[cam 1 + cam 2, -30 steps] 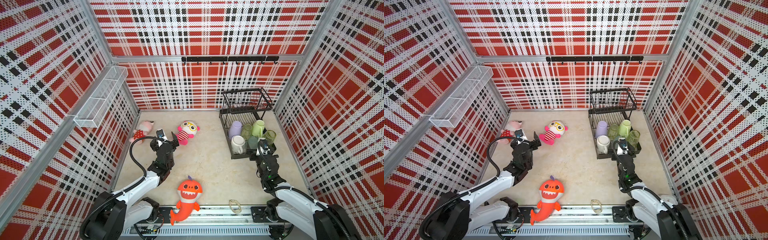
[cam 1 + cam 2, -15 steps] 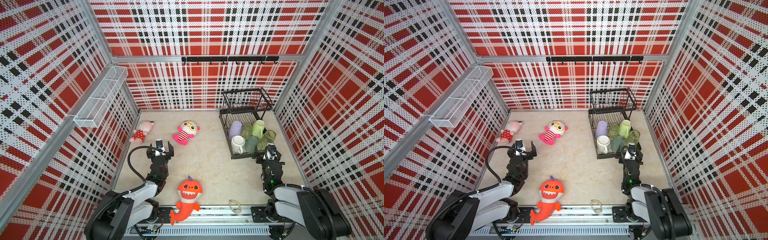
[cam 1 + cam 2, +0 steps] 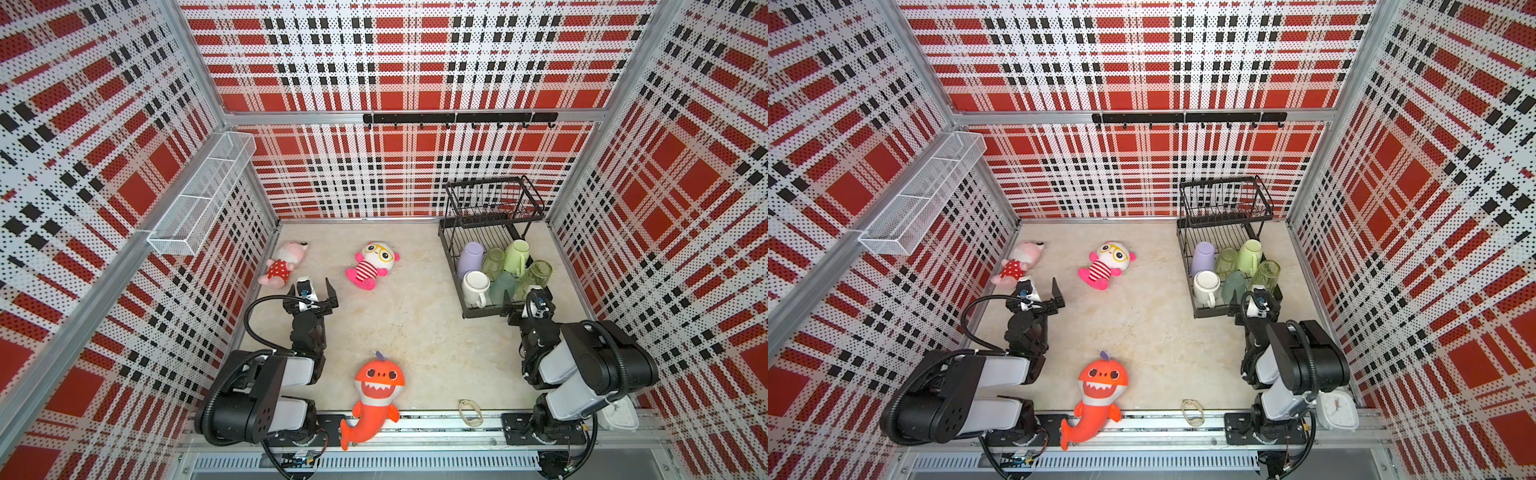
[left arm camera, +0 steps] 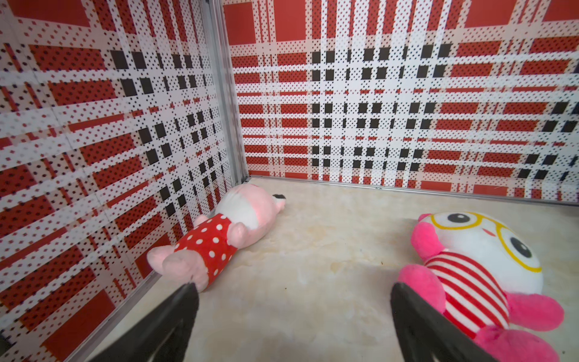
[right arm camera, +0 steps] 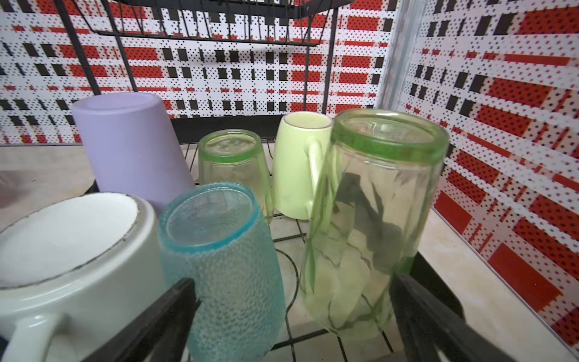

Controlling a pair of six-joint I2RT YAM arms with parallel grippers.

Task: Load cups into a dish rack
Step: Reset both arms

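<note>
six cups (image 3: 493,262) sit upside down on the lower tier of the dish rack (image 3: 494,203), far right; right gripper (image 5: 293,279) jaws apart, empty, just near of them; left gripper (image 4: 293,285) apart, empty, at left

The dish rack (image 3: 490,199) stands on the counter (image 3: 415,332), in its far right corner. Six cups (image 3: 494,262) sit in the rack's lower tier, in two rows of three, in front of its raised basket. Well left of the rack, level with the cups, lie a plush in glasses (image 3: 372,266) and, farther left beside the wall, a second plush (image 3: 282,266). A shark plush (image 3: 376,390) lies left of the rack and much nearer, across the counter's near edge. A clock (image 3: 1335,409) sits near that edge, in front of the rack.
</note>
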